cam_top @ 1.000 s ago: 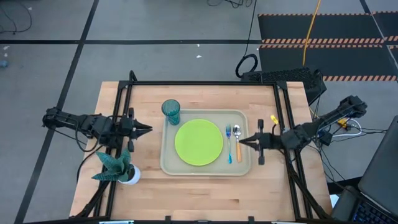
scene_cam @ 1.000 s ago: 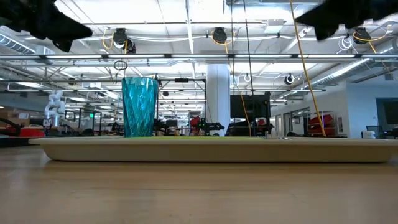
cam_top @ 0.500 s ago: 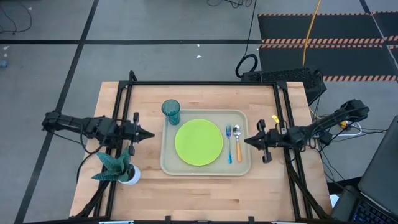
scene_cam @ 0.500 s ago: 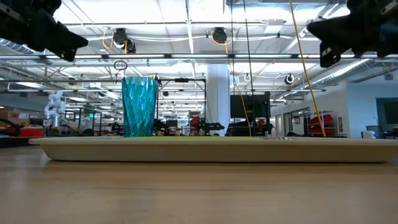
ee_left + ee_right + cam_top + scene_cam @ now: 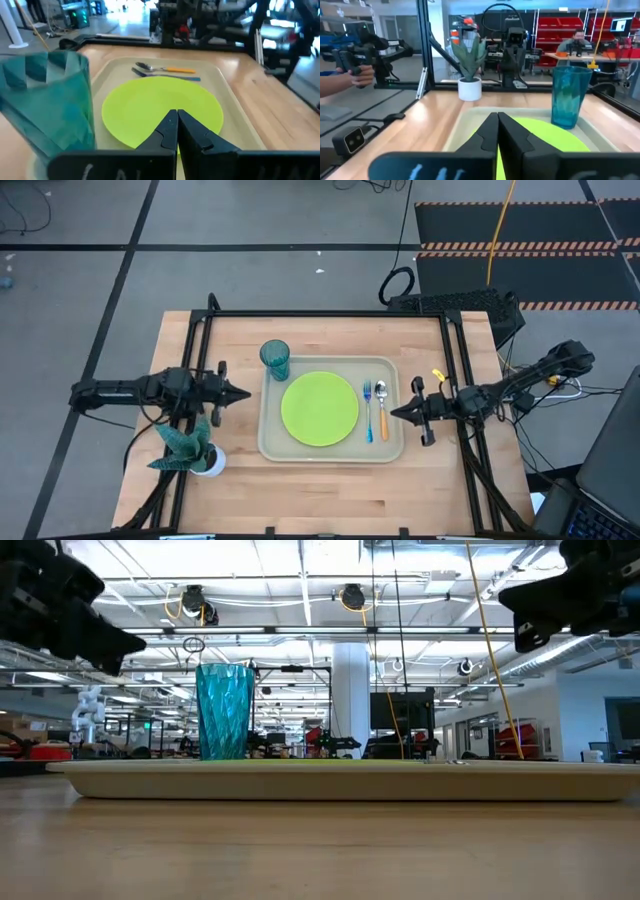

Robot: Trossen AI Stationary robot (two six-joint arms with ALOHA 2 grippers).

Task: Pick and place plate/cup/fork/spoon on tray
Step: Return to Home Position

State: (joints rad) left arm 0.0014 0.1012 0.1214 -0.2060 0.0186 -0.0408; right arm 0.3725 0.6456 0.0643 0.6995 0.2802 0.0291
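While the left gripper at the tray's 9 o'clock and the right gripper at 3 o'clock are both closed, the tray carries the plate at centre, cup at 10 o'clock, fork and spoon at 3 o'clock.

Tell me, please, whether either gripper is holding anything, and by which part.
Nothing is held. The left gripper and right gripper are both shut and empty, either side of the tray.

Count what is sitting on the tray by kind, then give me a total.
Plate: 1
Cup: 1
Fork: 1
Spoon: 1
Total on the tray: 4
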